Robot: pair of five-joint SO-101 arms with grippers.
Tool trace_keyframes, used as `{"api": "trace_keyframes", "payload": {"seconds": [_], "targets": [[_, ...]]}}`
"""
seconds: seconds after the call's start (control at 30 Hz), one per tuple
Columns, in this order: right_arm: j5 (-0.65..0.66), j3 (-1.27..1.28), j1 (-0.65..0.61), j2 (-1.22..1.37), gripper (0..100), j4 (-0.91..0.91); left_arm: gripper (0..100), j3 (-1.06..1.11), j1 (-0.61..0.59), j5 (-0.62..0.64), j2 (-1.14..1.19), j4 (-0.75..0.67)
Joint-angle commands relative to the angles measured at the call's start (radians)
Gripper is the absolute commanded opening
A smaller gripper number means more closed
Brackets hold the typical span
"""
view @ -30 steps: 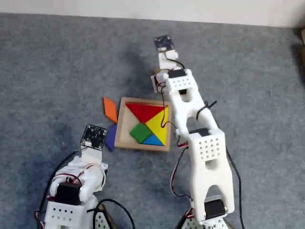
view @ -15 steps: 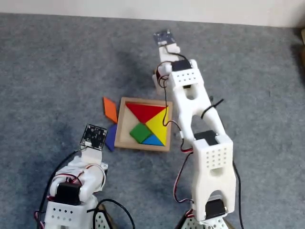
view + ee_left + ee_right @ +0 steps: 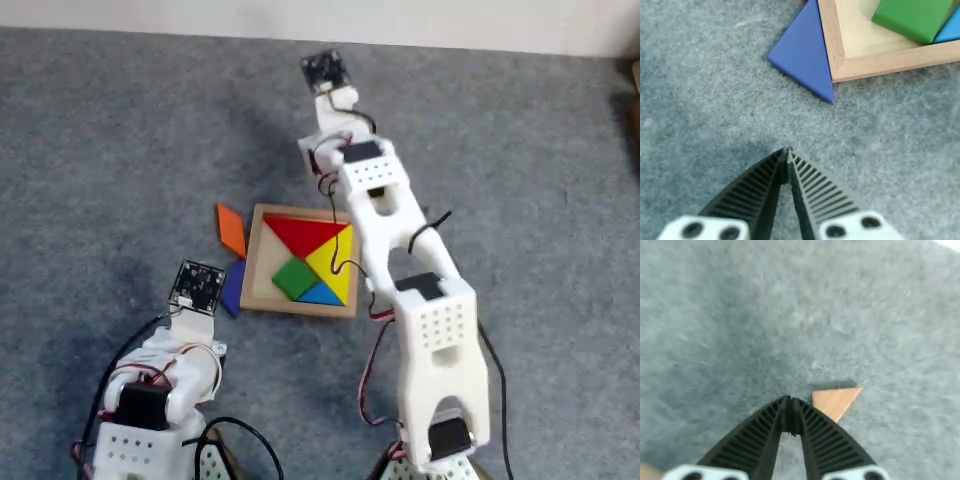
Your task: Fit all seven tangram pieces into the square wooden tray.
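Observation:
The square wooden tray (image 3: 263, 215) lies mid-table and holds a red triangle (image 3: 302, 235), a yellow triangle (image 3: 334, 265), a green square (image 3: 294, 277) and a light blue triangle (image 3: 322, 294). An orange parallelogram (image 3: 231, 230) lies just left of it. A dark blue triangle (image 3: 233, 288) touches its near left corner. In the left wrist view my left gripper (image 3: 788, 153) is shut and empty on the carpet, short of the dark blue triangle (image 3: 807, 55) and the tray rim (image 3: 860, 70). My right gripper (image 3: 790, 401) is shut and empty beside a small tan triangle (image 3: 835, 401).
Grey carpet covers the table on all sides. The right arm (image 3: 375, 200) stretches over the tray's right edge to beyond its far side. The left arm (image 3: 160, 385) sits at the near left. A pale wall strip runs along the far edge.
The right arm's wrist has swung leftward beyond the tray's far edge. The left arm and the pieces have not moved.

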Motion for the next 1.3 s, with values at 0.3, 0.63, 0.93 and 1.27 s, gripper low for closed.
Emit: {"api": "trace_keyframes", "payload": {"seconds": [0.3,0.63,0.93,1.27], "targets": [[0.005,-0.008,0.035,0.054,0.8,-0.102,1,0.019,-0.008,-0.008,-0.033,0.005],[0.009,-0.01,0.108,0.047,0.8,0.107,1,0.019,-0.008,-0.008,-0.033,0.005],[0.011,-0.116,0.127,-0.059,0.5,0.476,1,0.019,-0.008,-0.008,-0.033,0.005],[0.005,-0.128,0.188,-0.134,0.5,0.28,1,0.019,-0.008,-0.008,-0.033,0.005]]}}
